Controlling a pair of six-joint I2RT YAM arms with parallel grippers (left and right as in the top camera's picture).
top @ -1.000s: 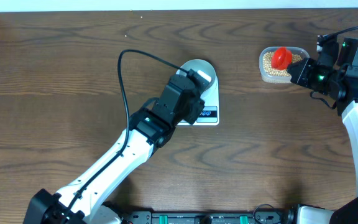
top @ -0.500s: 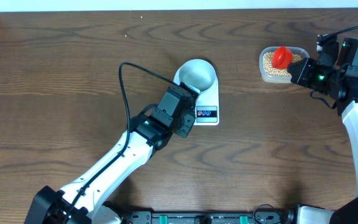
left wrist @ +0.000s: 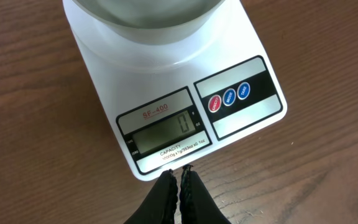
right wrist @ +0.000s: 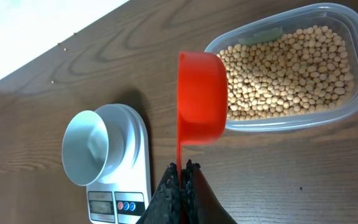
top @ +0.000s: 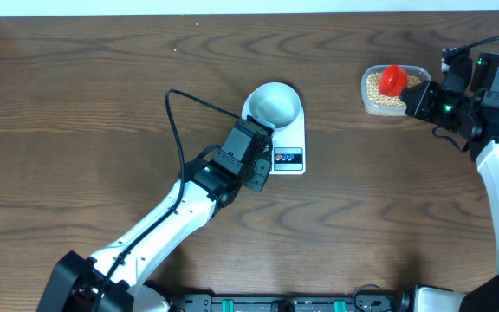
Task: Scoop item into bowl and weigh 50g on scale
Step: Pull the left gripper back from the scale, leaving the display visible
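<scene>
— So, what does the left wrist give you that overhead doesn't?

— The readout. The display (left wrist: pixel 166 135) on the scale (left wrist: pixel 160 93) shows 0, and I can't read that from above. My left gripper (left wrist: pixel 179 176) hangs just off the scale's front edge, pinched tight with nothing in it.

— Surface?

— Brown wood-grain table (top: pixel 76 87), with a white strip (top: pixel 232 6) past its far edge.

— Containers?

— 2. The bowl (top: pixel 274 102) sits on the scale, empty. The beans (right wrist: pixel 291 68) lie in the clear tub (right wrist: pixel 353 93) (well apart, to my right). My right gripper (right wrist: pixel 182 169) grips the red scoop (right wrist: pixel 201 99), its cup over the tub's end. I cannot tell whether it holds beans.
</scene>
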